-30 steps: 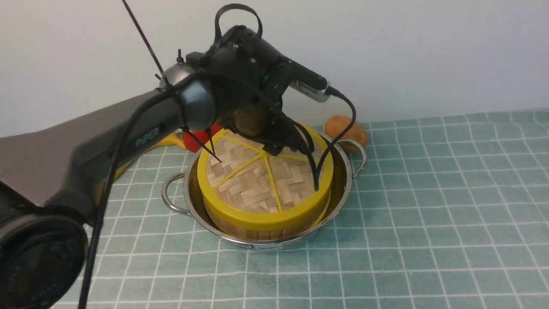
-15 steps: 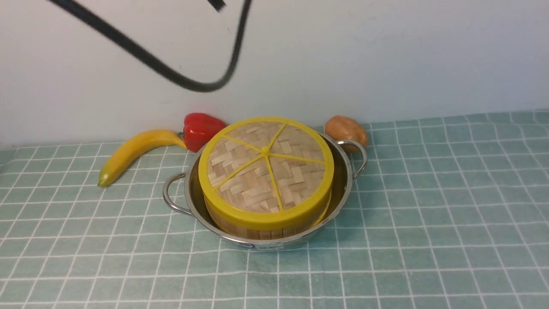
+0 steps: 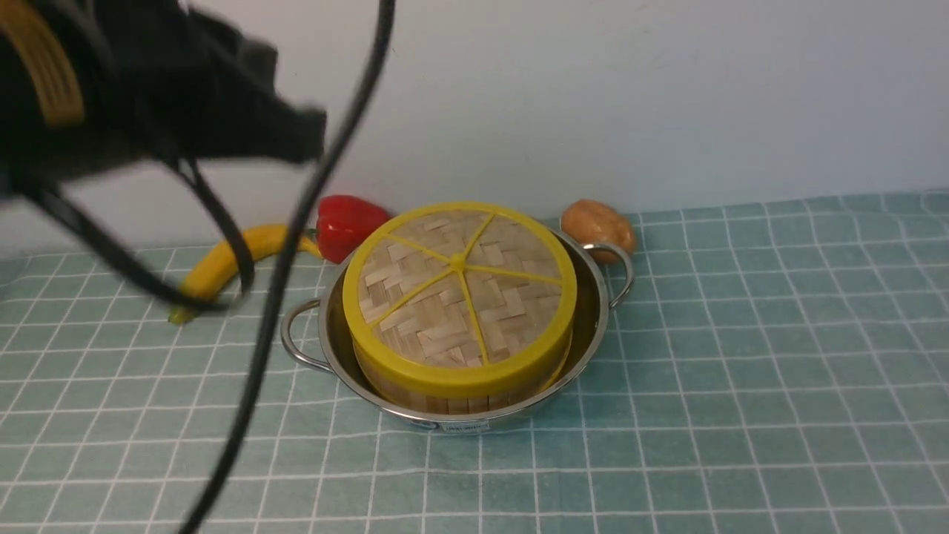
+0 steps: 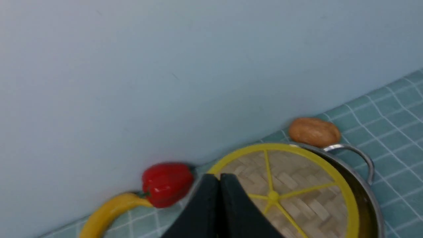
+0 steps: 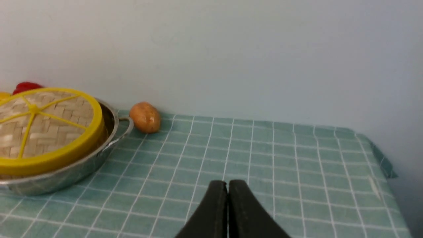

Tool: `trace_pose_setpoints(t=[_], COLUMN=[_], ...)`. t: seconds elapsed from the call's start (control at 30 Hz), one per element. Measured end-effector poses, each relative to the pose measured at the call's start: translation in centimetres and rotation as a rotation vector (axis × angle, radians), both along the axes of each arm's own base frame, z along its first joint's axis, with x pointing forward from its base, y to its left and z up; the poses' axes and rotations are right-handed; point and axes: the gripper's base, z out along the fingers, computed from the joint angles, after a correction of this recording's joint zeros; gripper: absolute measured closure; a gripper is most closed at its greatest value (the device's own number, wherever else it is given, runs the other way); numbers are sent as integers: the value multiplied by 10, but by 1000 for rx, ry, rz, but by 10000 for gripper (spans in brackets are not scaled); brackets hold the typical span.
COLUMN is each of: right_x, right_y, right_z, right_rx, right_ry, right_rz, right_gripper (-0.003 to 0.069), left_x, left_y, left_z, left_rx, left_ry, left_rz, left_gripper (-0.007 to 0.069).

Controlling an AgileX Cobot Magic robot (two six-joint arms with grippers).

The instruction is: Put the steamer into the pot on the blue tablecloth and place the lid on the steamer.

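Observation:
The pot [image 3: 593, 326] stands on the blue tablecloth [image 3: 741, 371]. The steamer [image 3: 452, 402] sits inside it, only its wooden wall showing. The lid [image 3: 460, 297] lies flat on the steamer. The lid also shows in the left wrist view [image 4: 290, 185] and the right wrist view [image 5: 46, 129]. My left gripper [image 4: 219, 180] is shut and empty, raised well above the cloth to the left of the pot; the blurred left arm [image 3: 148, 111] fills the upper left of the front view. My right gripper [image 5: 227, 185] is shut and empty over bare cloth, to the right of the pot.
A yellow banana [image 3: 215, 267] and a red bell pepper [image 3: 345, 222] lie behind the pot on the left by the wall. A brown potato [image 3: 597, 222] lies behind the pot's right handle. A black cable [image 3: 282, 282] hangs from the left arm in front of the pot's left side.
The left gripper left the lid, rose and pulled back to the upper left. The lid stays on the steamer. Pot and steamer have not moved.

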Motion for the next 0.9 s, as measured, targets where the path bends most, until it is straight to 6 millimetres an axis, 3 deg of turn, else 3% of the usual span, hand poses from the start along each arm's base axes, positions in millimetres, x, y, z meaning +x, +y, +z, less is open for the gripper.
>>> trace_pose_setpoints(t=[0.07, 0.17, 0.27, 0.73, 0.9], right_x=[5, 10, 11, 5, 3], right_y=[4, 10, 15, 32, 37], right_z=[-15, -28, -34, -37, -37], right_rx=[3, 28, 61, 238, 282], right_ry=[44, 101, 139, 220, 240], right_rz=[12, 40, 71, 217, 254], right_gripper=[625, 613, 598, 500, 459], left_x=[-13, -30, -41, -41, -43], left_y=[2, 6, 6, -2, 7], left_z=[-42, -69, -82, -104, -101], left_rx=[-45, -119, -187, -205, -40], left_ry=[40, 31, -21, -21, -123], left_rz=[-32, -76, -138, -207, -245], left_gripper=[647, 647, 645, 617, 595])
